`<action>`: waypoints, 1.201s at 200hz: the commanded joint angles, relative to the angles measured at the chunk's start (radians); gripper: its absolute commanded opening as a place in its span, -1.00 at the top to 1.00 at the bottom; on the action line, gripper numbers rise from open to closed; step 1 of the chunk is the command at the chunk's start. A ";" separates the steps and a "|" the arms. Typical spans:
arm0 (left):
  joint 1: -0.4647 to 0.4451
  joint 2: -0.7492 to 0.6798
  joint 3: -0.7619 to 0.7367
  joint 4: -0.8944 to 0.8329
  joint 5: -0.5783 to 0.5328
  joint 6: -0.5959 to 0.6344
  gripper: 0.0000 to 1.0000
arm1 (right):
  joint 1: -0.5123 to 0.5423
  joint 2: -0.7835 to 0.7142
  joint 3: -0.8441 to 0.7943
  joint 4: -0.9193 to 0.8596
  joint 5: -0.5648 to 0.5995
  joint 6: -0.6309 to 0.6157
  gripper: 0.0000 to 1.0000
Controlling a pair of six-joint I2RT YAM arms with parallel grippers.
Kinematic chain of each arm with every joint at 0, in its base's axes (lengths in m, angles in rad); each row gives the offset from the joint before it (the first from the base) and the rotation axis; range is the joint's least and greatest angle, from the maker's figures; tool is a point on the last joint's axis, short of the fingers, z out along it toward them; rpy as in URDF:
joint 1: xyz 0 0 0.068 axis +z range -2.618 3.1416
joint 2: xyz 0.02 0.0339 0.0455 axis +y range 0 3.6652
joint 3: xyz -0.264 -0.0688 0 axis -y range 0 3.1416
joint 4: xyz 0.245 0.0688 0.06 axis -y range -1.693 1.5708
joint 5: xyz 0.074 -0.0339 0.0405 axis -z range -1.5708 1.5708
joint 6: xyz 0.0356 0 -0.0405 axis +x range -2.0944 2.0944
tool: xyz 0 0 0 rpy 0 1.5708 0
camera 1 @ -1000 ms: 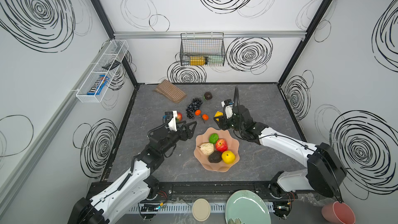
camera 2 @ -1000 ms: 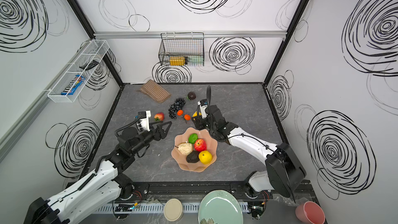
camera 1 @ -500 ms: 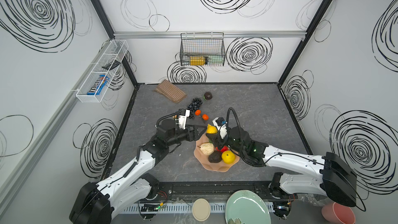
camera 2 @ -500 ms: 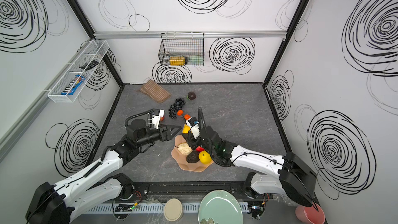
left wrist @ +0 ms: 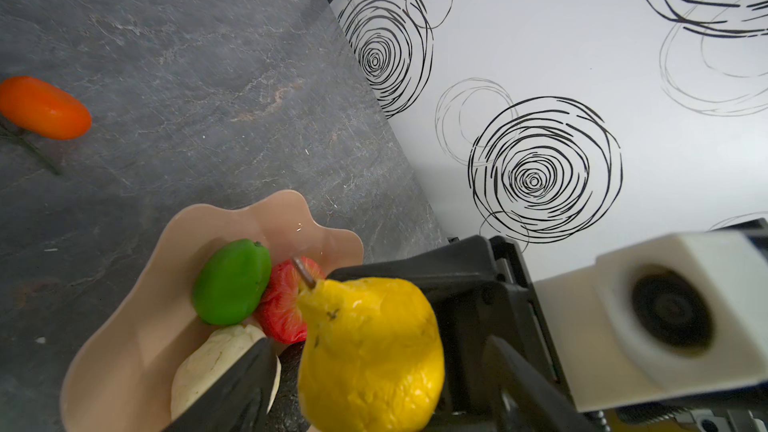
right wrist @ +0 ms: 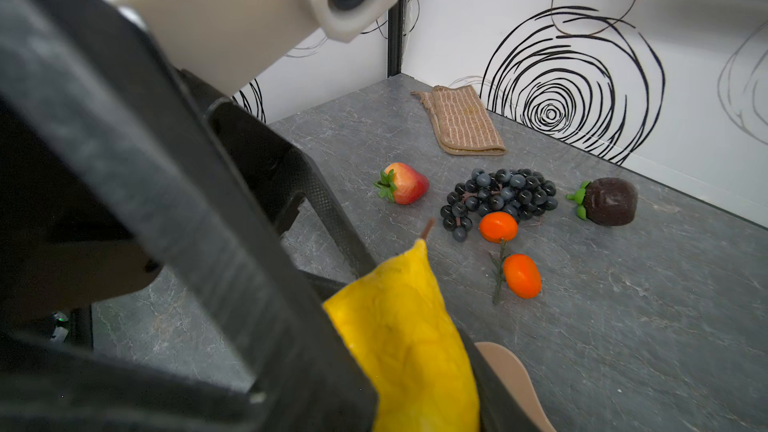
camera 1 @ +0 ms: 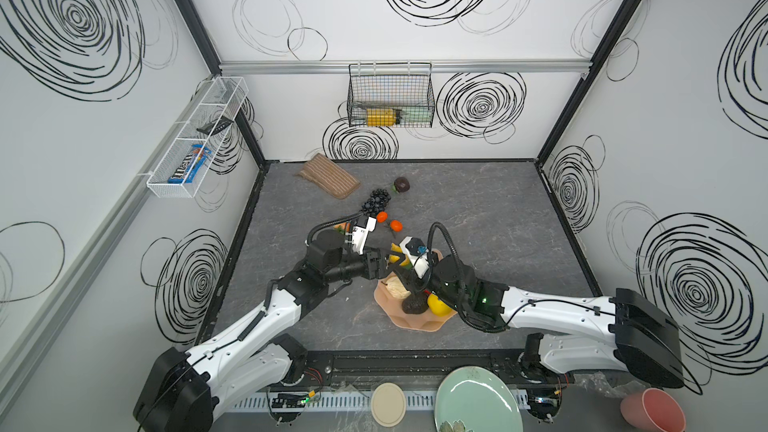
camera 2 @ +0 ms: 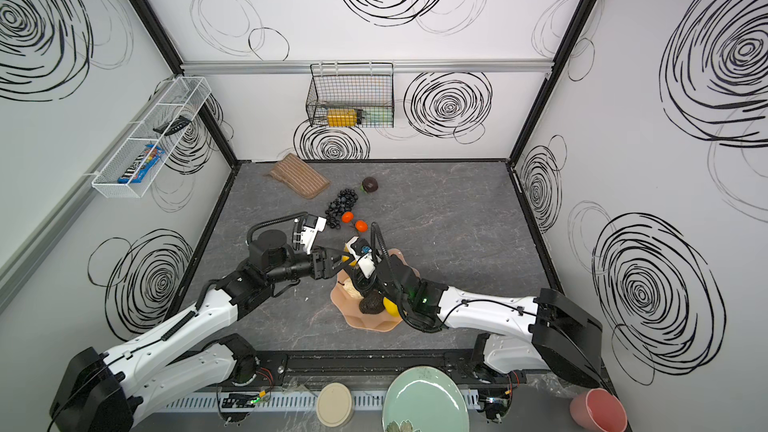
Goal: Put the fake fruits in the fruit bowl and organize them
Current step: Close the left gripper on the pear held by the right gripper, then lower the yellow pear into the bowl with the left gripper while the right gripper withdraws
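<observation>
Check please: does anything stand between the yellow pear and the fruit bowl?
Partly. The open left gripper flanks the pear, with one finger by the beige fruit. The lime and the apple already lie in the bowl nearby.

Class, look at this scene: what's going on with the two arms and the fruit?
The right pincer grips a yellow pear above the pink bowl's rim, and the left pincer stands open at the same pear. A lime and a lemon lie in the bowl; grapes, a strawberry and two tangerines wait on the table.
</observation>
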 commanded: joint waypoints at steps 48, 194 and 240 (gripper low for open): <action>-0.014 0.032 0.012 0.071 0.044 -0.008 -0.16 | 0.014 0.014 0.013 0.035 0.038 -0.014 -0.03; -0.019 -0.066 0.004 -0.071 -0.183 0.137 0.03 | -0.034 -0.178 -0.028 -0.181 -0.024 0.072 -0.95; -0.242 -0.168 -0.055 -0.165 -0.510 0.240 0.09 | -0.072 -0.390 -0.145 -0.233 0.001 0.123 -0.95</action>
